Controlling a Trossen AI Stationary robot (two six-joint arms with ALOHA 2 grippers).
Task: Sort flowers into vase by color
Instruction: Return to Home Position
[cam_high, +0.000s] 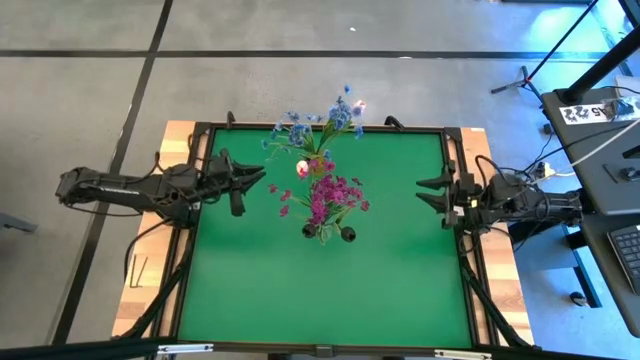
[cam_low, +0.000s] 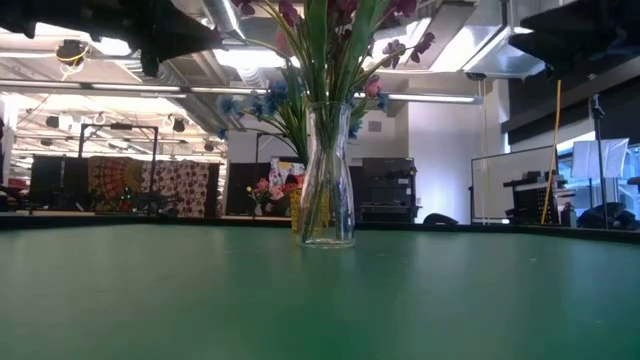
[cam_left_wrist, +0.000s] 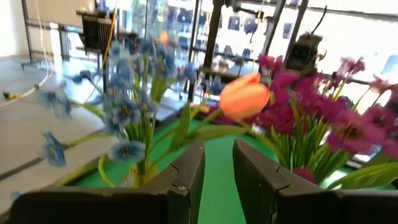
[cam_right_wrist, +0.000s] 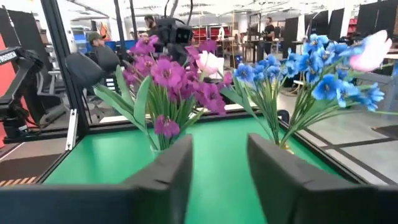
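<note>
Nearest, a bare stretch of the green bench (cam_high: 300, 300) is seen, running back to the transparent vase (cam_low: 326, 190), which is stood upright near the middle. Magenta flowers (cam_high: 325, 195) are held in this vase on green stems, and dark buds (cam_high: 347, 234) are seen low beside them in the high view. Slightly farther back, the left gripper (cam_high: 250, 188) is held over the left part of the bench, pointed towards the flowers, its fingers set apart with a narrow strip of green shown between them. The right gripper (cam_high: 422, 192) is held near the right edge, well apart from the flowers, its fingers spread more widely. A white-pink tulip bud (cam_high: 302, 168) is seen between the two bunches; which vase it belongs to cannot be told. Farther still, blue flowers (cam_high: 335, 122) are gathered in a second vase (cam_left_wrist: 140, 178) near the far edge, with another pale pink bud (cam_high: 358, 105) at their far side. Beyond the bench, a room with a patterned hanging (cam_low: 150, 185) is seen.
</note>
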